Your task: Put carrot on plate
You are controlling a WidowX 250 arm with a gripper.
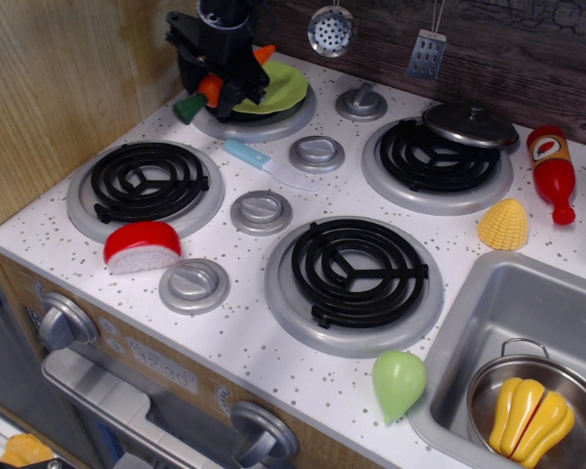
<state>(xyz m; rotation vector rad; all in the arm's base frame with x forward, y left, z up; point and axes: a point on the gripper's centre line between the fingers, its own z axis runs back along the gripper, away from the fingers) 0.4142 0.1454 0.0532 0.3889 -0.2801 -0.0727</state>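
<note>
My black gripper (225, 83) is at the back left, over the left part of the lime-green plate (281, 88), which lies on the back left burner. It is shut on the orange carrot (211, 89) and holds it crosswise and tilted. The carrot's dark green top (188, 108) sticks out to the lower left, past the plate's rim. Its orange tip (265, 53) shows at the upper right of the fingers. The gripper hides the middle of the carrot and the plate's left side.
A blue-handled toy knife (264, 162) lies just in front of the plate's burner. A red and white toy (142, 246) sits at the front left. A pot lid (469, 125), ketchup bottle (553, 174), yellow corn piece (503, 224), pale green pear (398, 383) and a sink pot (535, 410) are to the right.
</note>
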